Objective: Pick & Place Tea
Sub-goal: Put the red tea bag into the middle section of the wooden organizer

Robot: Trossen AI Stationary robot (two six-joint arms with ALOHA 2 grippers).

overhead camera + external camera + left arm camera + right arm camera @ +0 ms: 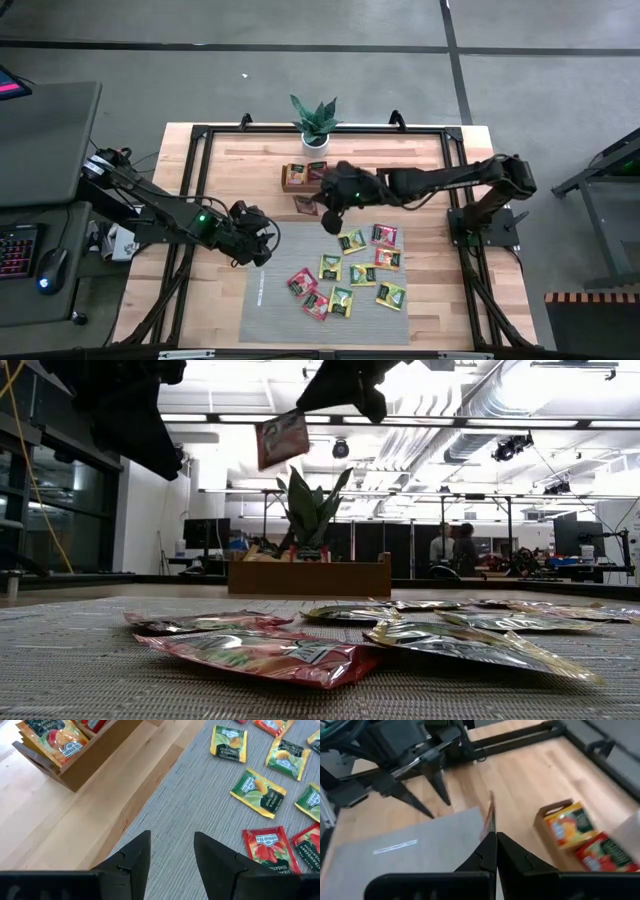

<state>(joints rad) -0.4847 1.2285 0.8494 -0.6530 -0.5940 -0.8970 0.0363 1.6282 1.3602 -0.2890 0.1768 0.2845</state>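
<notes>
Several red, yellow and green tea sachets (362, 272) lie flat on the grey ribbed mat (270, 300). More stand in the brown wooden tray (293, 178) at the far middle of the table. My right gripper (331, 218) is raised between the tray and the mat, shut on a red sachet (282, 438). My left gripper (262, 243) hovers open over the mat's far left corner, and the left wrist view shows nothing between its fingers (172, 852). My right gripper pinches the red sachet between its two shut fingers (487, 851), by one edge (490, 827). The fingers slant down from the table's right. The sachet sticks out past the fingertips, seen edge-on in the right wrist view, and hangs lifted clear, high above the table.
A small potted plant (315, 120) stands at the far edge behind the tray (310, 575). A black frame (200, 135) runs around the tabletop. Bare wood lies left of the mat (190, 815) and in front of the tray (85, 767).
</notes>
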